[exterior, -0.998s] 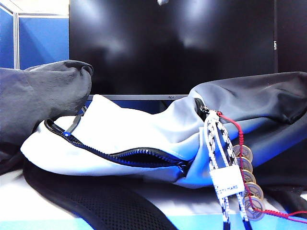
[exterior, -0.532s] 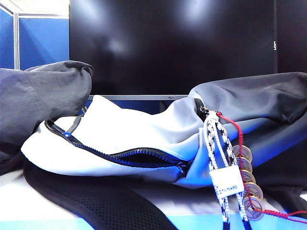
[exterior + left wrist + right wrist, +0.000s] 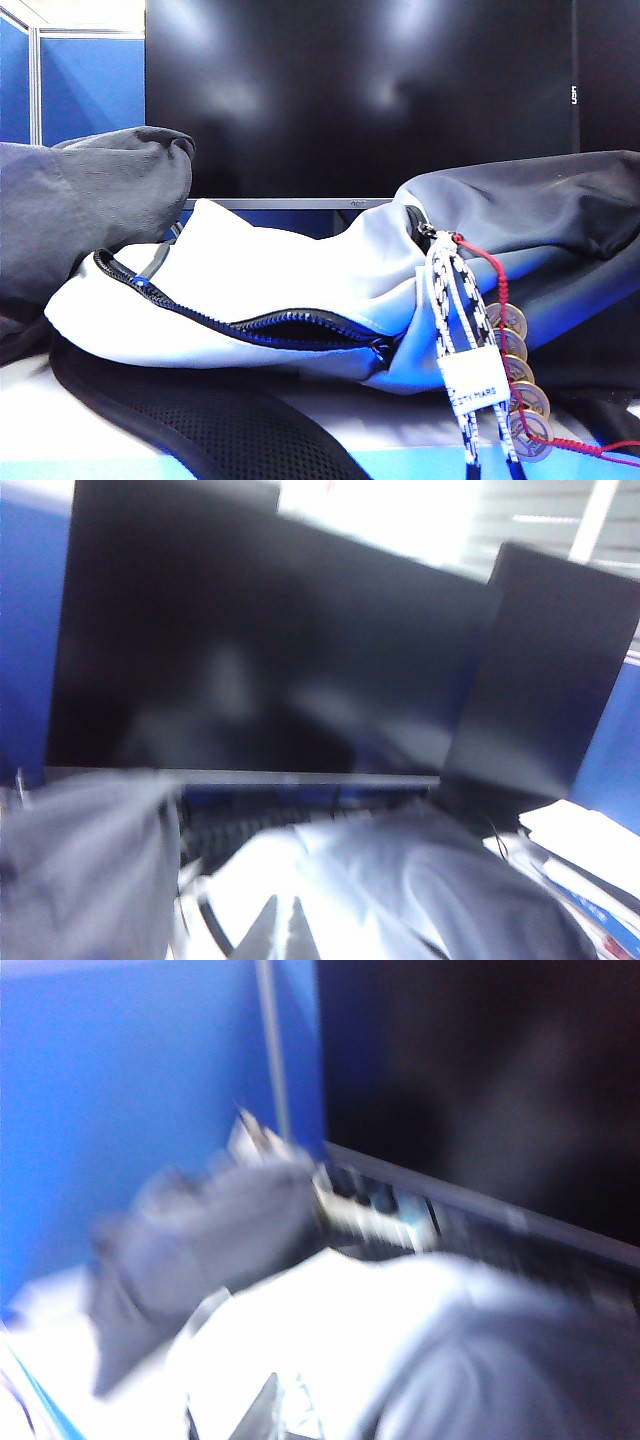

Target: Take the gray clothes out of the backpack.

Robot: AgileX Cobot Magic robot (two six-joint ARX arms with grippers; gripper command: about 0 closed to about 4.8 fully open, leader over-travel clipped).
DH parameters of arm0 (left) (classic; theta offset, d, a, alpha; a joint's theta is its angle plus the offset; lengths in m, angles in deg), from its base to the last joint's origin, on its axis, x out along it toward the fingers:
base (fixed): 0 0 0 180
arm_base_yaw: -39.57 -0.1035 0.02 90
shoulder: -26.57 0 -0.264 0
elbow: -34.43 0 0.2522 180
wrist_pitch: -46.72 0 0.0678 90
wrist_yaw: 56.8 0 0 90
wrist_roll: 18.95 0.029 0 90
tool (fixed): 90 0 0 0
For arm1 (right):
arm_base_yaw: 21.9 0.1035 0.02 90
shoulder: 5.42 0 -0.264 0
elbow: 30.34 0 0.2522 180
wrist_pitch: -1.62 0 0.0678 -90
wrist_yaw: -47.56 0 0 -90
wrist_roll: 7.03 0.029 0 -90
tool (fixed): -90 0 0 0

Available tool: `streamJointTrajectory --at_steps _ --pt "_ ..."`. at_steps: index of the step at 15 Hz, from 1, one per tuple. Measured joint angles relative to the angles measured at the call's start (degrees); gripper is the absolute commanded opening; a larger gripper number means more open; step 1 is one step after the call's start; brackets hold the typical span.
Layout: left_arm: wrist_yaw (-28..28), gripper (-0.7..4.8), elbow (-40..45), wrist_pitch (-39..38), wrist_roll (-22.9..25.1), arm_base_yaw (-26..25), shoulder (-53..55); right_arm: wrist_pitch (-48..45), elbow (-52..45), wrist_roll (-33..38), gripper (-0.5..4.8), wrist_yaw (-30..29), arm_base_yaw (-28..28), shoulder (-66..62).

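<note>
The gray clothes (image 3: 85, 205) lie as a wrinkled charcoal bundle at the left, outside the backpack (image 3: 300, 285) and resting against its pale end. The backpack lies on its side with its navy zipper (image 3: 250, 325) gaping, and a braided cord (image 3: 455, 320) and red coin string (image 3: 515, 370) hanging at the front. Neither gripper shows in the exterior view. In the blurred left wrist view, my left gripper (image 3: 285, 912) hangs high over the backpack (image 3: 400, 880), shut and empty, with the clothes (image 3: 85, 870) off to one side. My right gripper (image 3: 285, 1396) is also shut and empty above the backpack (image 3: 340, 1310), near the clothes (image 3: 215, 1230).
A large black monitor (image 3: 360, 100) stands right behind the backpack, with a keyboard (image 3: 240, 830) under it. A second dark screen (image 3: 545, 680) and a stack of papers (image 3: 590, 850) stand at one side. A blue partition (image 3: 90, 85) rises at the back left. A black mesh strap (image 3: 200, 430) lies in front.
A pale bit at the top edge of the exterior view has gone out of frame. The clothes and the backpack lie as before.
</note>
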Motion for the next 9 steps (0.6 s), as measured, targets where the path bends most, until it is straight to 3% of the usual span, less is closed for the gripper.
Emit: streamJointTrajectory --at_steps 2,5,7,9 --pt "1.0 -0.05 1.9 -0.1 -0.7 0.0 -0.1 -5.2 -3.8 0.0 -0.06 3.1 0.0 12.1" --pt "3.8 -0.05 2.4 0.2 -0.7 0.0 -0.3 -4.8 -5.7 0.0 -0.06 14.6 0.0 23.7" --pt "4.4 -0.06 3.0 0.5 -0.5 0.0 -1.0 -0.6 -3.1 -0.6 -0.06 16.5 0.0 23.6" --pt "5.2 -0.06 4.8 0.8 0.4 0.0 -2.0 2.7 -4.1 -0.9 -0.06 13.9 0.0 23.6"
